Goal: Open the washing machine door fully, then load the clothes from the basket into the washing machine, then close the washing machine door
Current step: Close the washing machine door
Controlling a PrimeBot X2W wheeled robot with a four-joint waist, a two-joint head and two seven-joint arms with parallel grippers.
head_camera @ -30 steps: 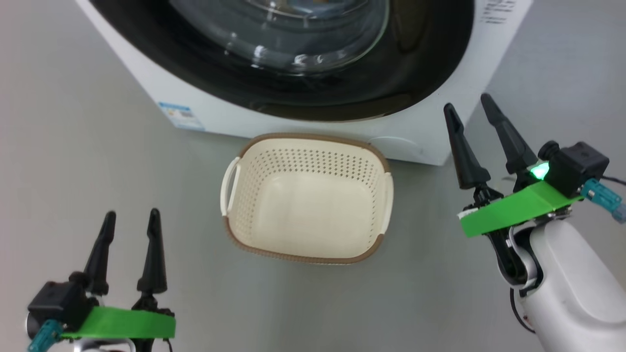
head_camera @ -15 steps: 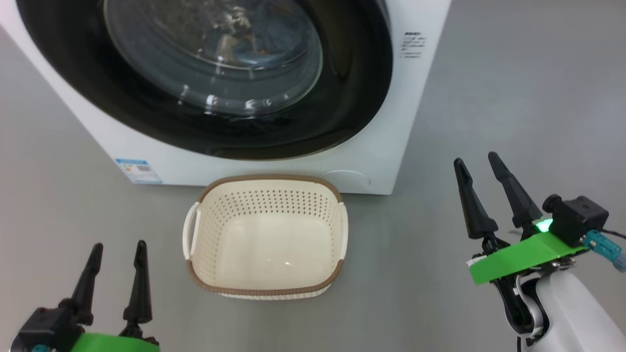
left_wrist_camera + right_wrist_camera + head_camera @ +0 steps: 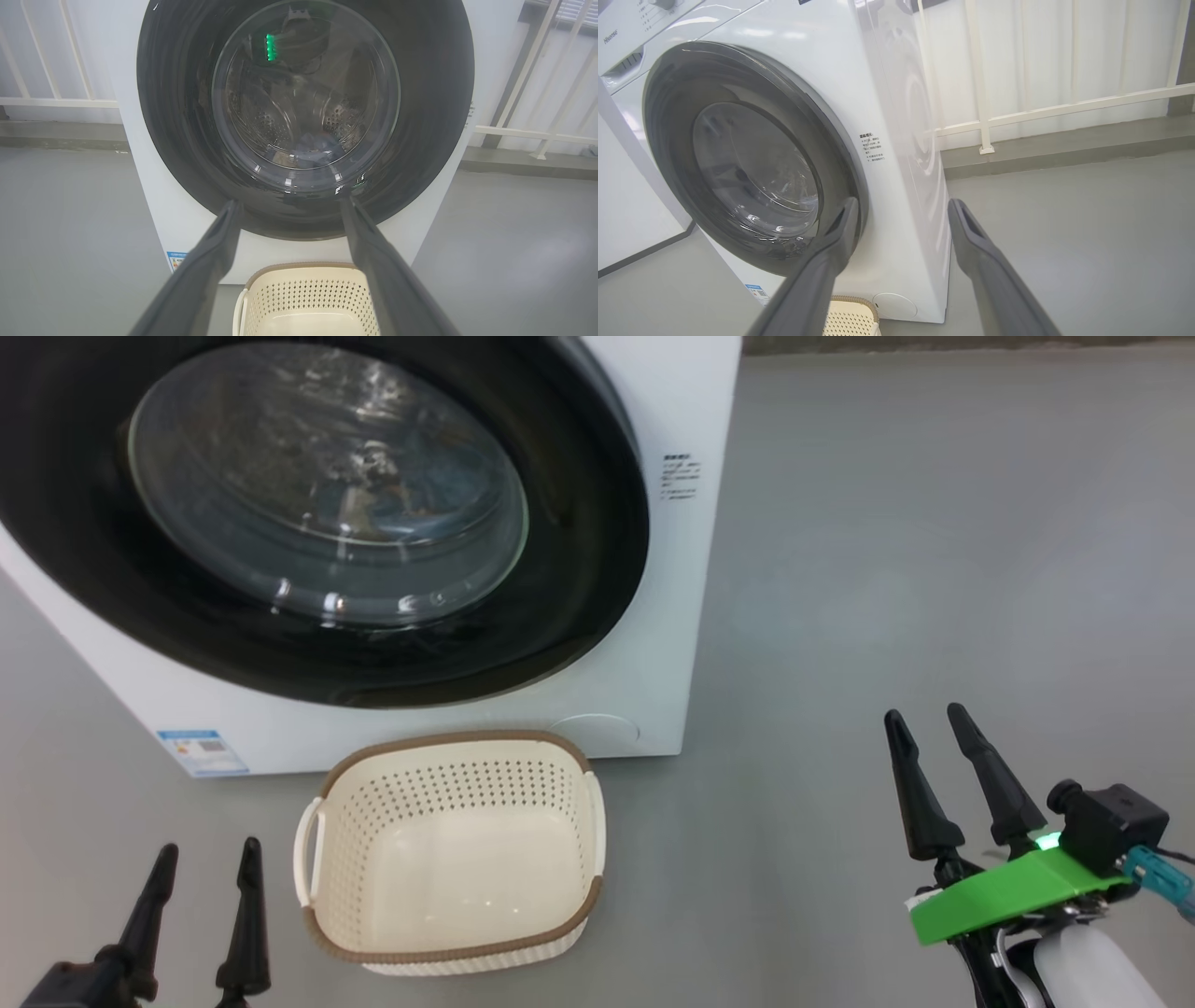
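washing machine door [image 3: 327,523] shut, basket [image 3: 448,747] empty: you look done, so just back away, left gripper [image 3: 209,845] and right gripper [image 3: 922,711] jaws wide, holding nothing.

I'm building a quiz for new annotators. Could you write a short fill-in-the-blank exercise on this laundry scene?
1. The small cream perforated plastic basket standing on the grey floor is ____ inside.
2. The round, black-rimmed glass door of the white front-loading washing machine is ____.
3. The left gripper and the right gripper both stand ____, holding nothing.
Missing words: empty; shut; open.
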